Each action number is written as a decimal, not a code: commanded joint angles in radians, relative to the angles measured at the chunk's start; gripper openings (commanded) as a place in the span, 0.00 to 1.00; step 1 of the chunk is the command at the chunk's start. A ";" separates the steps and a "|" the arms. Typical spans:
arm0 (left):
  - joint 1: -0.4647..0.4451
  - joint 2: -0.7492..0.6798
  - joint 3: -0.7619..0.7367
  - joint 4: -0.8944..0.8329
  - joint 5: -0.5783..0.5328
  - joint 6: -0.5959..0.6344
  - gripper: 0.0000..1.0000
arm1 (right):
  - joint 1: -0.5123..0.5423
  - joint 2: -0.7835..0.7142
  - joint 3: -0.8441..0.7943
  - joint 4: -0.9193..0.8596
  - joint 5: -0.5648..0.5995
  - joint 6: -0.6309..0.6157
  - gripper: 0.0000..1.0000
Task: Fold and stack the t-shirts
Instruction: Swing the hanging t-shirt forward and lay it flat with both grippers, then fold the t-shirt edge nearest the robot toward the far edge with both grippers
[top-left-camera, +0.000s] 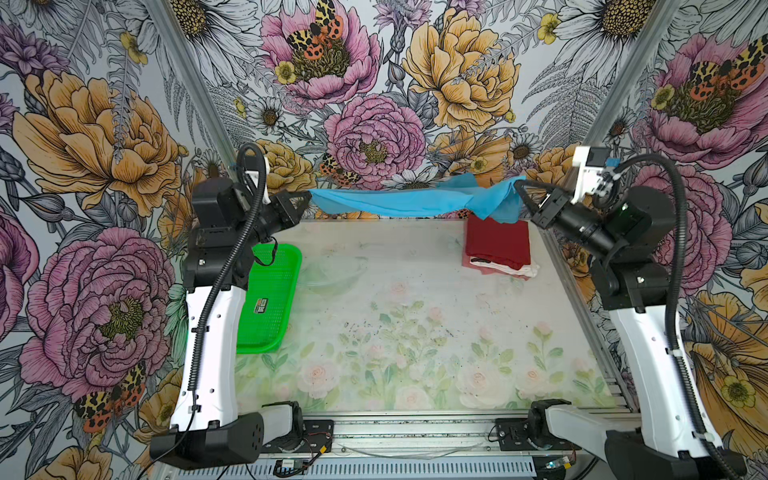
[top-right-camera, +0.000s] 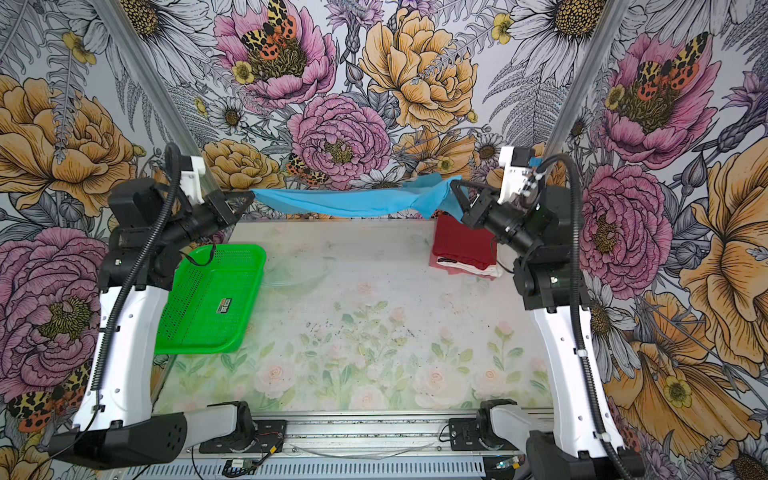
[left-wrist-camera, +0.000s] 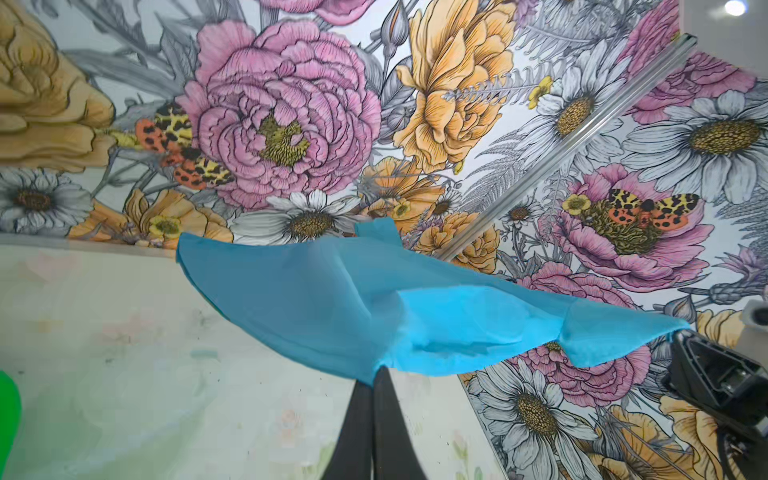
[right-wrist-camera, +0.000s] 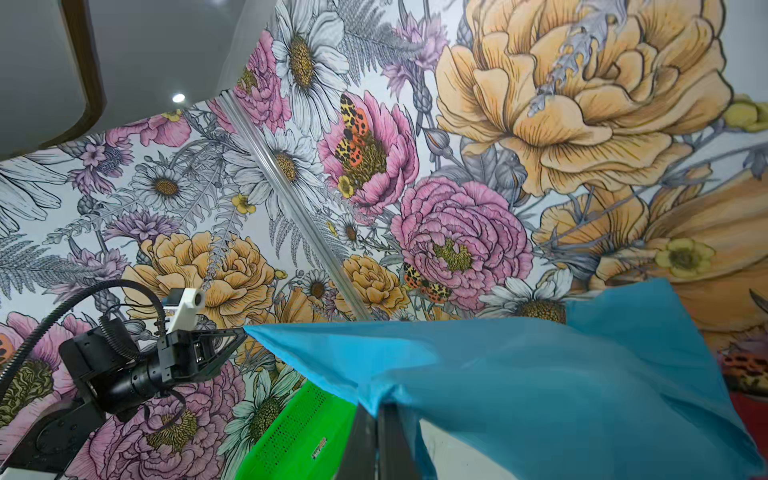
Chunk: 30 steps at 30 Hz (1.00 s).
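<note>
Starting at the near metal rail (top-left-camera: 415, 432), the pale floral-printed tabletop (top-left-camera: 415, 324) lies bare across its middle, which looks like the best room for spreading a shirt flat. Further in, the bright green plastic mesh basket (top-left-camera: 274, 299) sits at the left edge under the left arm. A stack rests at the far right: a dark red folded square (top-left-camera: 496, 243) on top of a pinkish tee (top-left-camera: 478, 269) and a white tee (top-left-camera: 521, 271).

Beyond them, the sky-blue short-sleeved t-shirt (top-left-camera: 399, 201) hangs in the air, pulled into a band between the left gripper (top-left-camera: 309, 195) and the right gripper (top-left-camera: 518, 183). Each is clamped tight on one end of the cloth. A loose flap droops at the right end over the red square; whether it touches I cannot tell.

To do this step well, I judge both arms should carry the shirt toward the open middle at an equal pace, keeping it taut and setting the hanging edge down first. The flowered back wall (top-left-camera: 374, 104) stands close behind. The basket and the stack flank the path, and the flap could drag the stack.
</note>
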 joint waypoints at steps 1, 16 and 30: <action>-0.011 -0.146 -0.323 0.082 -0.055 -0.016 0.00 | 0.035 -0.207 -0.358 -0.047 0.096 0.047 0.00; -0.137 -0.476 -1.049 0.115 -0.326 -0.263 0.00 | 0.257 -0.773 -1.131 -0.355 0.307 0.313 0.00; -0.207 -0.546 -1.013 -0.083 -0.610 -0.321 0.00 | 0.279 -0.771 -1.083 -0.474 0.311 0.234 0.00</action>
